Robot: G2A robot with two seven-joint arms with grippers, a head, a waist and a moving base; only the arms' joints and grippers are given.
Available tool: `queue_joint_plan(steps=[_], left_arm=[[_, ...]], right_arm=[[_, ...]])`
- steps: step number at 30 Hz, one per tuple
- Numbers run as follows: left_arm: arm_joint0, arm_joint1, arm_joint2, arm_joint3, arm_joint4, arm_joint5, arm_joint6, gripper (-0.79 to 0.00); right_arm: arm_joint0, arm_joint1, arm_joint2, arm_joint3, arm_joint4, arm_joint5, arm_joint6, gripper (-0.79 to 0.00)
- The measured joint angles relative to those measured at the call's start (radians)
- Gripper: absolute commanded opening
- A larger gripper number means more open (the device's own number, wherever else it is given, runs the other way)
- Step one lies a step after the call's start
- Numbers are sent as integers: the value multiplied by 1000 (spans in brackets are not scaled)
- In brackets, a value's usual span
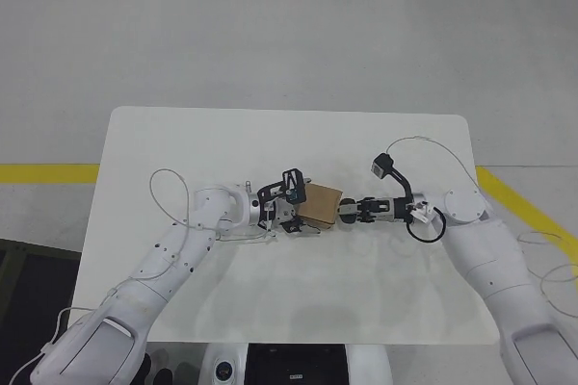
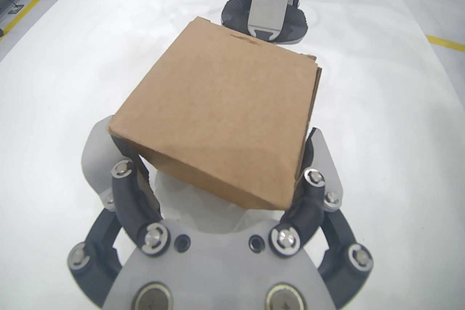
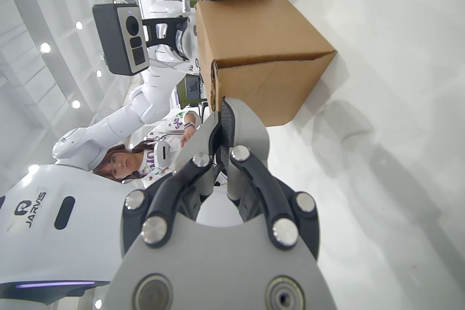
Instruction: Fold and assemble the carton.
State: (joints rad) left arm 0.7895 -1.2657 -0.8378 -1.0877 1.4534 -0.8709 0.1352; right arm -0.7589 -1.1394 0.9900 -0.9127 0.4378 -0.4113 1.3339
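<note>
The brown carton [image 1: 320, 204] stands folded into a closed box near the middle of the table, between both grippers. My left gripper [image 2: 210, 140] is open around the carton [image 2: 221, 115], one finger on each of two opposite side walls at the end nearest its wrist. My right gripper [image 3: 220, 108] is shut, with nothing seen between its fingers. Its tips rest against the edge of the carton's [image 3: 261, 53] opposite end face. From the left wrist view the right gripper [image 2: 270, 29] shows just behind the carton's far edge.
The white table [image 1: 270, 144] has bare room all around the carton. The two wrist cameras and their cables [image 1: 380, 166] stick up close above the grippers. Yellow floor tape [image 1: 39, 173] runs past both table sides.
</note>
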Motion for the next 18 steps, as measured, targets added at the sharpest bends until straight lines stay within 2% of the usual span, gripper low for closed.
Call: queue_joint_plan(steps=[11, 18], left_arm=[[-2, -1, 2, 5, 2, 0, 3, 0], [4, 10, -29, 2, 6, 3, 7, 0]], right_arm=[[38, -21, -39, 39, 14, -6, 20, -785], [29, -7, -2, 40, 12, -26, 24, -785]])
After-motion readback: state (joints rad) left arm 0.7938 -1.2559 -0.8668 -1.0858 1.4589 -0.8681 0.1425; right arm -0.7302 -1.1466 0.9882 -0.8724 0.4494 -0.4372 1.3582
